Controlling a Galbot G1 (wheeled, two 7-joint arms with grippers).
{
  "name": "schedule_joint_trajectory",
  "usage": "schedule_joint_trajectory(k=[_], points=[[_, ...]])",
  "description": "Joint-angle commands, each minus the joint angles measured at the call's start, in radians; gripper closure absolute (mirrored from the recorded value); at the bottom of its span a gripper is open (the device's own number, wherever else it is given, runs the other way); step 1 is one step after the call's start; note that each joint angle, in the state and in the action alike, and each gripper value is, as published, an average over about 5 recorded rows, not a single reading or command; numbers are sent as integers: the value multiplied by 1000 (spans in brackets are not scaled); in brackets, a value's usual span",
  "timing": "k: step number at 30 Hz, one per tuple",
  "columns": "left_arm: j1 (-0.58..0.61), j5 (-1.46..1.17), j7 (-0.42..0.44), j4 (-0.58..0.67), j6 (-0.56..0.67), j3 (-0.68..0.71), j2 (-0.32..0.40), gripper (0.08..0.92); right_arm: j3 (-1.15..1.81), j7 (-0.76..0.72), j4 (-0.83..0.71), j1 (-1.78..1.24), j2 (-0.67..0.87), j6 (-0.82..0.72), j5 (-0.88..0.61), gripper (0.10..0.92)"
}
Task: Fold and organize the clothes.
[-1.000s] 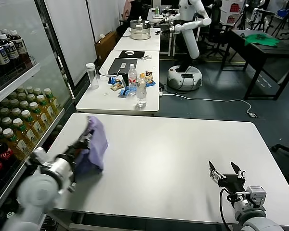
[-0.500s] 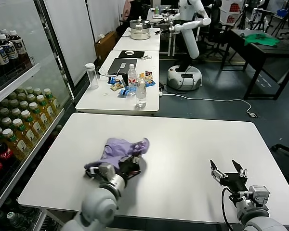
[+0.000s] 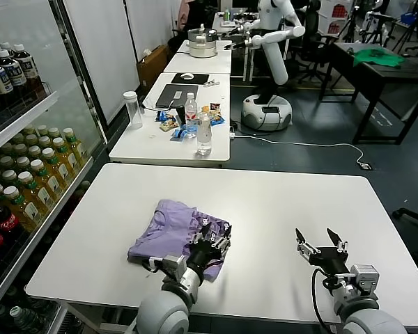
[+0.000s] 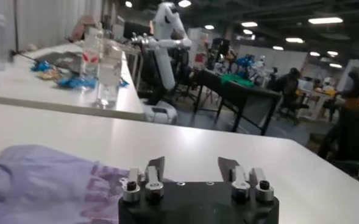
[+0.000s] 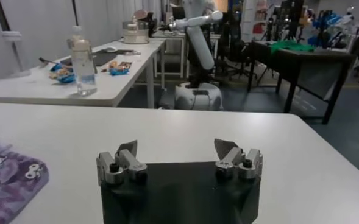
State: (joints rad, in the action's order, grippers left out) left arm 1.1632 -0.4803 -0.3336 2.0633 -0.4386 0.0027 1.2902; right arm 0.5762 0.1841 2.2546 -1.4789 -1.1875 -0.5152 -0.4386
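Observation:
A lavender T-shirt (image 3: 171,226) lies fairly flat on the white table (image 3: 279,202), left of centre near the front edge. Its right part shows small dark printed figures. My left gripper (image 3: 214,231) is open and empty, just over the shirt's right edge. In the left wrist view the shirt (image 4: 39,185) lies beside the open left gripper (image 4: 191,167). My right gripper (image 3: 319,240) is open and empty above the bare table at the front right, well clear of the shirt. In the right wrist view the right gripper (image 5: 176,148) is open, and the shirt's printed edge (image 5: 5,179) shows far off.
A drinks shelf with several bottles (image 3: 21,174) stands along the table's left side. Behind is another table with a water bottle (image 3: 204,132), a tall clear cup (image 3: 133,109) and snacks. A green cloth (image 3: 377,57) lies on a dark table at the back right.
My left gripper carried the shirt from the table's left edge toward the centre, let it go and opened. The shirt now lies spread lower on the table. The right gripper barely moved.

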Motion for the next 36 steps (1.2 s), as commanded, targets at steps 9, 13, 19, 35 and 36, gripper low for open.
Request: schedule_joint_trajectory(k=[9, 13, 19, 35, 36], points=[[234, 107, -3, 89, 130, -361, -135, 179, -461, 55, -353, 336, -223, -10, 62, 203], [259, 105, -6, 92, 137, -391, -137, 177, -494, 66, -447, 408, -277, -16, 42, 203], [275, 104, -8, 92, 143, -407, -134, 177, -505, 83, -534, 485, -318, -29, -11, 203], [284, 107, -11, 97, 144, -390, -103, 177, -467, 117, -554, 487, -293, -32, -91, 506], [285, 107, -11, 98, 144, -388, -102, 177, -465, 116, -553, 486, -290, -32, -92, 541]])
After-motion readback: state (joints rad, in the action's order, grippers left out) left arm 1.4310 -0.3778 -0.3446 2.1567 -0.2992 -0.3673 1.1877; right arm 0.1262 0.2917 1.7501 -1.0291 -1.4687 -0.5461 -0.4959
